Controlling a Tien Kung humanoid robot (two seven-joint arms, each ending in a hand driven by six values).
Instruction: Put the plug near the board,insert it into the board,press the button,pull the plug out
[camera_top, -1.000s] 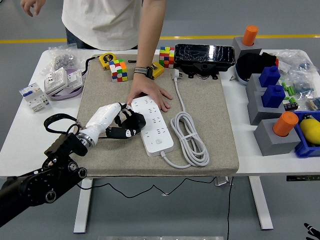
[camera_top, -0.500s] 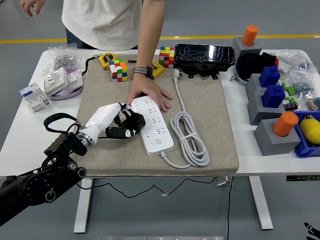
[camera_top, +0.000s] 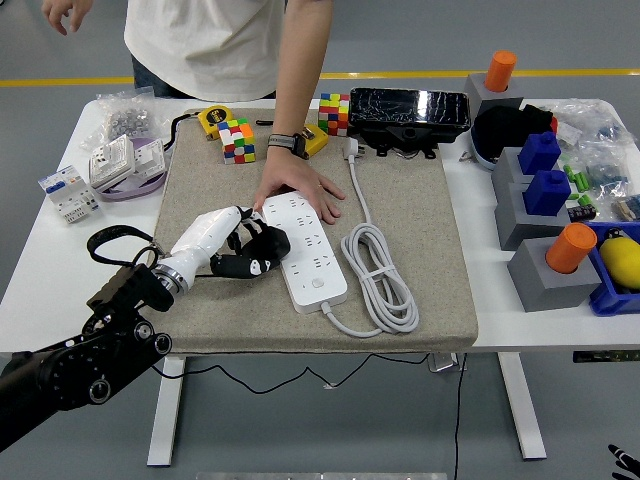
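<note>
Nothing has moved: left hand (camera_top: 250, 248), fingers curled on a dark plug (camera_top: 262, 243), touches the board (camera_top: 304, 250) at its 9 o'clock; a person's hand (camera_top: 296, 186) steadies the board's 12 o'clock end.

Your left arm reaches in alone.
Your left hand (camera_top: 252, 250) lies low with black fingers (camera_top: 268, 241) curled; a person's hand (camera_top: 297, 184) rests flat beyond it.

Rubik's cubes (camera_top: 236, 139) at 11 o'clock; orange cylinder (camera_top: 571, 247) at 3; blue, possibly plastic, blocks (camera_top: 547, 191) above.
</note>
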